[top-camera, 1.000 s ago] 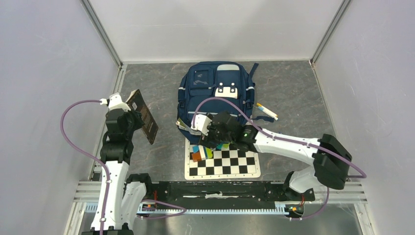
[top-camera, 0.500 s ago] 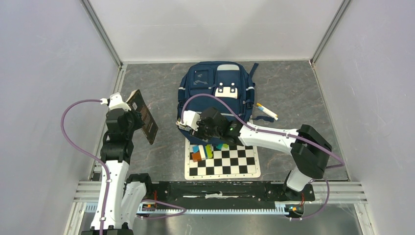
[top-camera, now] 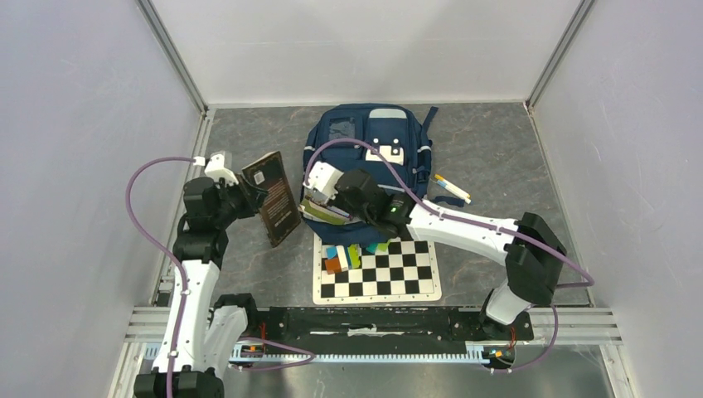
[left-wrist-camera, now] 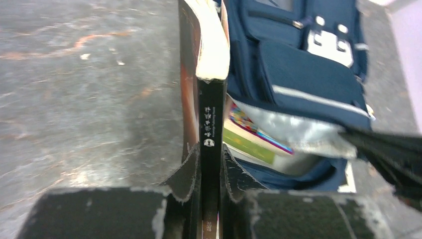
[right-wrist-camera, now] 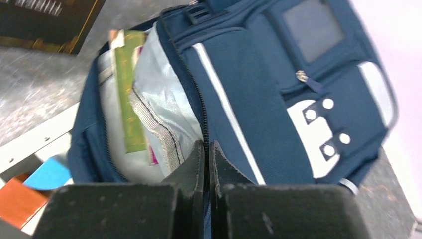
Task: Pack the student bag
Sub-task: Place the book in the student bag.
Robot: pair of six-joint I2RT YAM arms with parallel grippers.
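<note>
The student bag [top-camera: 369, 145] lies flat on the table's far middle. Its long axis runs away from the arms and its unzipped mouth faces them. The right gripper [right-wrist-camera: 205, 152] is closed tight, pinching the mouth's upper lip by the zip and holding it up. The left gripper [left-wrist-camera: 211, 164] clamps the spine of a dark book [top-camera: 278, 199], which stands on edge just left of the mouth. So the opening lies to the book's right and about level with it. The book's length is roughly in line with the bag's, and I reckon it needs swinging right, then sliding in lengthwise.

From above the mouth is mostly hidden under the right arm. The right wrist view shows silver lining and a green book [right-wrist-camera: 127, 99] already inside. The left wrist view shows the book's edge close beside that gap.
</note>
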